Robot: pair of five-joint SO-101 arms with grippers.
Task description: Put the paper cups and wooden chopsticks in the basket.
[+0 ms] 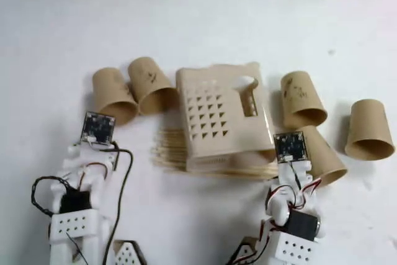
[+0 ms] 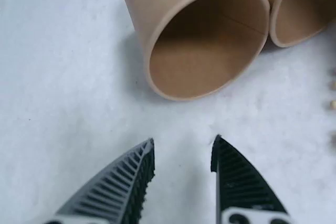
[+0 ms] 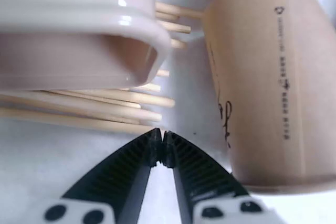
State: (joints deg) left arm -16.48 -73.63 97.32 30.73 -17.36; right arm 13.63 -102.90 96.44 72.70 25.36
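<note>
**Tabletop layout.** We see five paper cups [image 1: 303,98] lying on their sides on the white table [image 1: 198,29], two left of the basket [image 1: 220,116] and three right of it. The perforated basket lies tipped over at centre, its near edge resting on a spread of wooden chopsticks [image 1: 170,150]. The left gripper [image 2: 182,148] is spread and empty over bare table, just near the leftmost cup [image 2: 199,35]. The right gripper [image 3: 161,137] is pinched closed on nothing, beside the chopstick ends, between the basket and the near-right cup [image 3: 262,77].
</note>
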